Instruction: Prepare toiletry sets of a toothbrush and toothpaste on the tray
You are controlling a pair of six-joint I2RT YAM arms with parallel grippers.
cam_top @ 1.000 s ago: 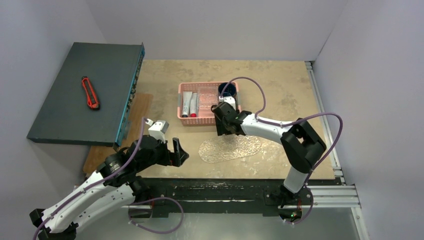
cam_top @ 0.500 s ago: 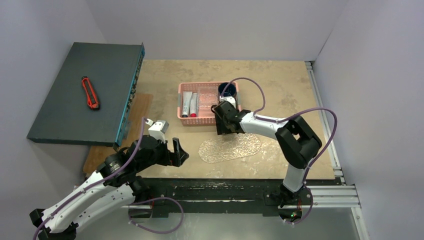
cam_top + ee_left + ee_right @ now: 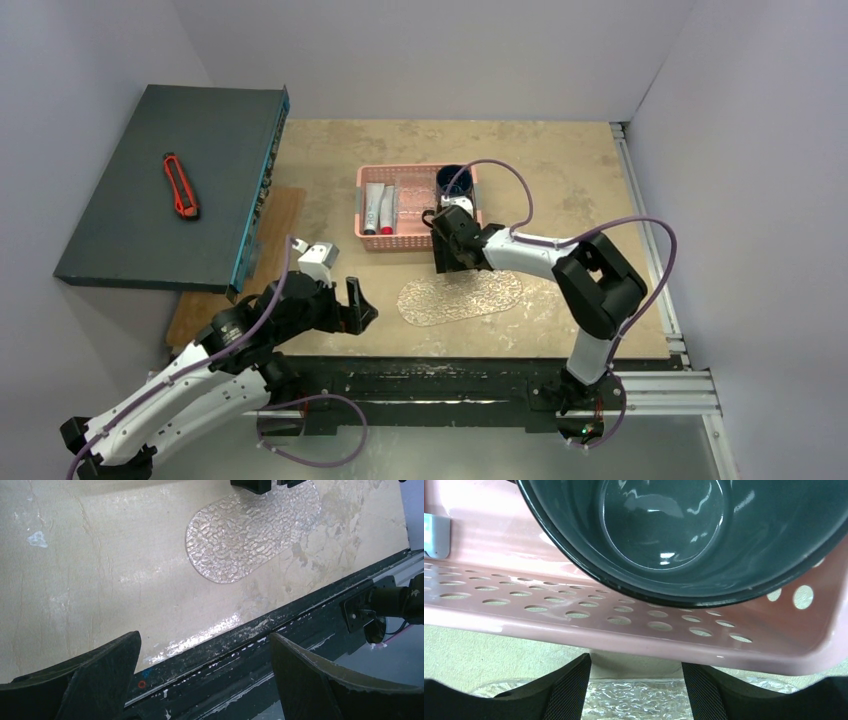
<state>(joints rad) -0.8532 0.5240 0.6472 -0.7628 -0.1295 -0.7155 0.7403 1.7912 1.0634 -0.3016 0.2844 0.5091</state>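
The pink basket (image 3: 418, 207) holds two silvery tubes, one with a red cap (image 3: 379, 209), and the blue mug (image 3: 453, 180). The clear bumpy tray (image 3: 460, 297) lies in front of it, bare. My right gripper (image 3: 446, 262) is open and empty, pointing down just in front of the basket's near wall, over the tray's far edge. In the right wrist view the gripper (image 3: 634, 672) sits below the basket wall (image 3: 624, 630), with a dark green mug (image 3: 684, 535) inside and the tray (image 3: 634, 700) beneath. My left gripper (image 3: 358, 305) is open and empty, left of the tray (image 3: 250, 530); it also shows in the left wrist view (image 3: 205, 640).
A dark box (image 3: 170, 185) with a red utility knife (image 3: 181, 186) stands at the left, beside a wooden board (image 3: 272, 215). The table's black front rail (image 3: 300, 625) lies under my left gripper. A pale-blue piece (image 3: 435, 535) shows in the basket.
My right gripper has come down slightly and its elbow has drawn in. The left arm has not moved.
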